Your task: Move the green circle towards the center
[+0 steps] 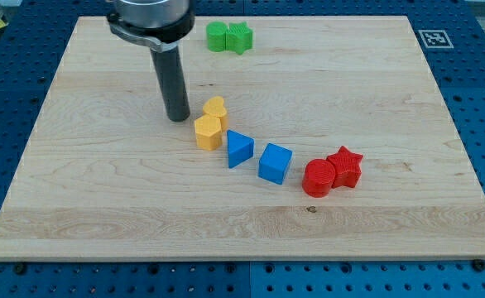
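The green circle (218, 36), a small round green block, lies near the top edge of the light wooden table (102, 207), a little to the left of the middle of that edge. It touches a green star-shaped block (239, 37), which sits directly on its right side. Both green blocks are well apart from all other blocks.

In the single camera view, the arm has no pincer at all, so there is no open or closed state to tell; it ends in a straight dark rod. My tip (177, 118) rests on the table below the green circle and slightly to its left, well apart from it. The tip is just beside a yellow heart-shaped block (215, 108), on the left side of this one, with a small gap between them.

Below the green circle, near the middle of the table, the other blocks make a curved row. The yellow heart-shaped block touches a yellow hexagonal block (208, 132) just under it. Further down and to the right there is a blue triangular block (239, 148), then a blue cube (275, 162). Far to the lower right of the green circle, a red round block (318, 177) touches a red star-shaped block (344, 166).

The table stands on a blue perforated surface (482, 74).
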